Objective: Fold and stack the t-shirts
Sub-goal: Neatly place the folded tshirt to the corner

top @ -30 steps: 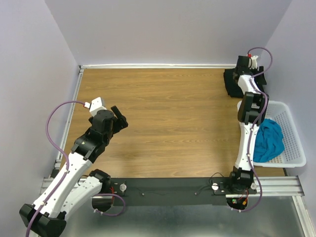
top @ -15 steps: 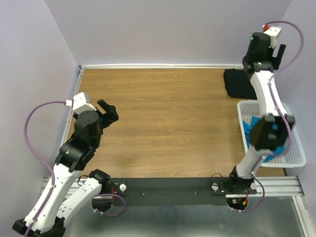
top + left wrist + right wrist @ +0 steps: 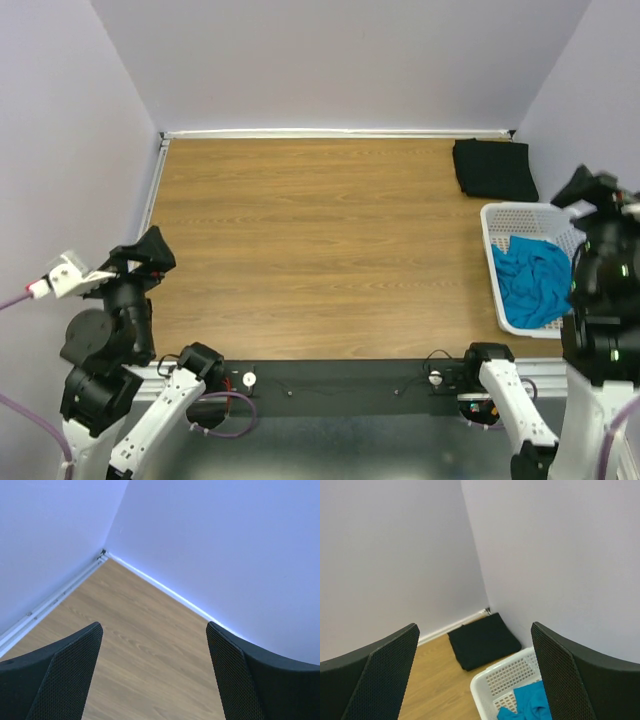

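The black t-shirt (image 3: 493,168) lies folded flat in the far right corner of the table; it also shows in the right wrist view (image 3: 482,640). The teal-blue t-shirt (image 3: 533,280) lies crumpled inside the white basket (image 3: 490,225), and its edge shows in the right wrist view (image 3: 532,702). My left gripper (image 3: 152,252) is open and empty, raised at the near left, its fingers wide apart in the left wrist view (image 3: 152,630). My right gripper (image 3: 588,192) is open and empty, held high over the basket's right side and pointing about level, with both shirts (image 3: 474,627) low in its view.
The white lattice basket (image 3: 507,677) stands at the table's right edge, just in front of the black shirt. Lilac walls close off the left, far and right sides. A white rail (image 3: 55,600) runs along the table's left and far edges.
Both arms have pulled back toward the near edge and risen. The right gripper has left the far right corner, where the black shirt stays folded. The left gripper has swung out to the near left.
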`<state>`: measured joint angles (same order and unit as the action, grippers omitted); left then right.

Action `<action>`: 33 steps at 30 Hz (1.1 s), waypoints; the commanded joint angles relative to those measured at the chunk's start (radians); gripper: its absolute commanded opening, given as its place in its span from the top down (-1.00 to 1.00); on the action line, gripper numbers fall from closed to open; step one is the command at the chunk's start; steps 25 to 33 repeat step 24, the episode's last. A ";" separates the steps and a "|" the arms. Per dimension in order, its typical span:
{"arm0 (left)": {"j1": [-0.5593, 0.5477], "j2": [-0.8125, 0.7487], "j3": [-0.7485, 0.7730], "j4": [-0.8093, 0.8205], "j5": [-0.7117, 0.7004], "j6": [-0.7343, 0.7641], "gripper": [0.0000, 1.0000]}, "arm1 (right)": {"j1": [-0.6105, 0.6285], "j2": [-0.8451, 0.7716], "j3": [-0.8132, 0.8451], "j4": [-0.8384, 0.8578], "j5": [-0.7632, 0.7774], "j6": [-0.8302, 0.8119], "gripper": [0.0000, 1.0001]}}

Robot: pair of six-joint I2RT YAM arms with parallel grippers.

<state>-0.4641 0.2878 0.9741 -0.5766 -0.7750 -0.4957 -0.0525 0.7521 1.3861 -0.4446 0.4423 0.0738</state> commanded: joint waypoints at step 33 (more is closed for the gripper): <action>0.002 -0.125 -0.175 0.099 -0.035 0.031 -0.86 | -0.001 -0.441 -0.223 -0.252 -0.209 0.067 -1.00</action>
